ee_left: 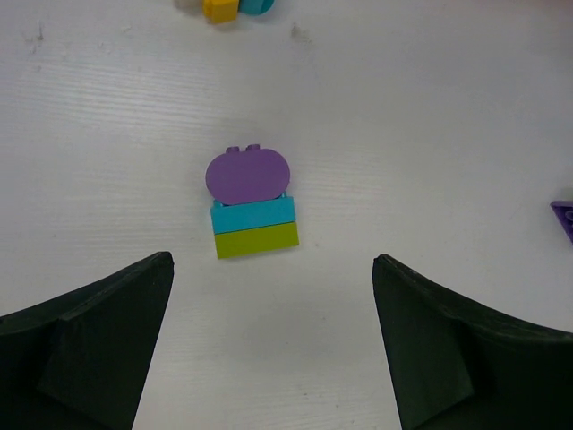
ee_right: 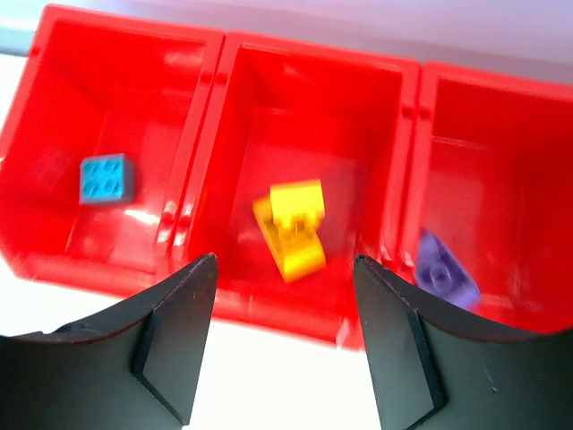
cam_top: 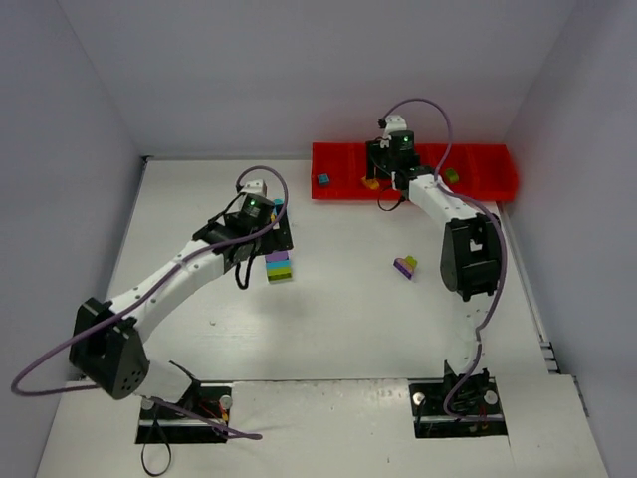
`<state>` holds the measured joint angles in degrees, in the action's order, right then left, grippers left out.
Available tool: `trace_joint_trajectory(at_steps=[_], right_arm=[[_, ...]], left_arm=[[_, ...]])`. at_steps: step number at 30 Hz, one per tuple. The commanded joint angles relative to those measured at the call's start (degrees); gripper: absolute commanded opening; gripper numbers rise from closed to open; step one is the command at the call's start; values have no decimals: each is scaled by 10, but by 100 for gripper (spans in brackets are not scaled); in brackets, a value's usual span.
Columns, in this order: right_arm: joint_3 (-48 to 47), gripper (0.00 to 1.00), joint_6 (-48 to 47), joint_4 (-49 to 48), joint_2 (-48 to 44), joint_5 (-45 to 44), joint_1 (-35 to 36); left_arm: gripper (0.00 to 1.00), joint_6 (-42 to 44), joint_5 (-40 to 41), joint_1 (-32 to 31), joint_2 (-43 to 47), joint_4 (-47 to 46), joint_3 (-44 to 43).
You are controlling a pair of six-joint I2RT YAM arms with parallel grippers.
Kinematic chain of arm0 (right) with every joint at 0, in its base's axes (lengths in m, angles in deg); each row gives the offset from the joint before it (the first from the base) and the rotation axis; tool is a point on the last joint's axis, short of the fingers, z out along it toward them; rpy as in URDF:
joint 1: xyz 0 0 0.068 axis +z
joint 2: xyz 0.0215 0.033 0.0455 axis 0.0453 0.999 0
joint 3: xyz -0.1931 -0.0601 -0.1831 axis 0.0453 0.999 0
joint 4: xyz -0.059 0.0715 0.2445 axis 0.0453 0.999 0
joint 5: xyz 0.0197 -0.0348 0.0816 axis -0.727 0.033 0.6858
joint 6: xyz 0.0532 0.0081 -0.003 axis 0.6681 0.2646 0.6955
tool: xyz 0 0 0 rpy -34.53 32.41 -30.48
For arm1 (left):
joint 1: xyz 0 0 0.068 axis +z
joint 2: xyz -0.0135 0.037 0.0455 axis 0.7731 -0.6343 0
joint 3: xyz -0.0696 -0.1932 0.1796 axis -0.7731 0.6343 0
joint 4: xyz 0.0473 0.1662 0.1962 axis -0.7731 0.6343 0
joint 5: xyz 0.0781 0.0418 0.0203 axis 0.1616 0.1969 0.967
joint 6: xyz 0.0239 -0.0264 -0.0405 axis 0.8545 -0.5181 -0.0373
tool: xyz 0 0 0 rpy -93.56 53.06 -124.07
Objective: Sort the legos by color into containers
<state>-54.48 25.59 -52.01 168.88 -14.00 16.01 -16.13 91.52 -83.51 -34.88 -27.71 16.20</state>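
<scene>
Right wrist: teal brick (ee_right: pixel 107 179), yellow bricks (ee_right: pixel 294 228), purple brick (ee_right: pixel 443 273) binned in tray (ee_right: pixel 215 63); left claw (ee_left: pixel 273 260), right claw (ee_right: pixel 285 296) open, empty; mixed stack (ee_left: pixel 253 202) unsorted on bench (cam_top: pixel 338 329)

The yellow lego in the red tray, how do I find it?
Find the long red tray at the far edge of the table. In the right wrist view, the yellow lego lies in the middle of three compartments. Its neighbours hold a teal brick and a purple brick.
</scene>
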Motion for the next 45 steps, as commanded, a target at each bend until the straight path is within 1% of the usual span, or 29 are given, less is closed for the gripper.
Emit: trace_joint_trajectory(at_steps=[1,2,3,6,9,12,17,21,27,28,30,31,33,34,36,37,38,39,40,41,42,43,44,45], right_arm=[[47,59,4,-40,-142,0,-3],[67,59,13,-46,-160,5,-2],[106,59,27,-51,-191,11,-2],[176,59,43,-67,-235,29,-1],[231,59,51,-68,-298,29,4],[279,60,65,-71,-343,32,5],[330,60,73,-66,-402,35,14],[361,60,74,-61,-431,35,26],[387,60,72,-57,-449,33,43],[389,60,72,-56,-450,33,47],[391,60,69,-53,-452,34,53],[391,60,68,-53,-451,41,55],[392,60,65,-48,-451,49,60],[392,60,64,-47,-451,58,61],[389,60,64,-41,-446,70,65],[386,60,62,-38,-444,76,68],[382,60,63,-30,-444,93,72],[373,60,63,-25,-442,103,74],[367,61,63,-20,-441,113,76],[360,61,64,-10,-438,125,78],[348,61,65,-6,-436,153,83],[341,61,68,-1,-434,170,85],[335,61,74,5,-429,189,86],[330,63,79,8,-425,228,88]], left_arm=[[86,-37,25,-1,-57,89,-72],[86,-38,25,-2,-72,97,-81],[86,-36,24,-3,-93,105,-92],[86,-36,15,-4,-120,112,-104],[86,-43,12,-4,-167,129,-121],[86,-49,-1,-5,-195,126,-125],[86,-56,-5,-5,-238,122,-133],[86,-59,-4,-6,-258,115,-132],[84,-63,-13,-6,-281,110,-137],[77,-66,-7,-7,-282,107,-133],[67,-67,-3,-7,-279,101,-126],[54,-62,-2,-7,-276,97,-123],[42,-56,5,-10,-268,95,-120],[31,-46,10,-12,-257,91,-119],[21,-33,25,-21,-240,78,-106],[14,-14,25,-24,-218,60,-100],[10,-1,26,-27,-205,50,-93],[9,9,33,-35,-192,40,-80],[7,38,35,-39,-167,16,-72],[3,54,36,-42,-154,4,-65],[1,71,32,-47,-139,-11,-47],[0,115,29,-50,-106,-47,-35],[0,133,28,-53,-90,-64,-23],[0,153,23,-54,-73,-87,-10]])
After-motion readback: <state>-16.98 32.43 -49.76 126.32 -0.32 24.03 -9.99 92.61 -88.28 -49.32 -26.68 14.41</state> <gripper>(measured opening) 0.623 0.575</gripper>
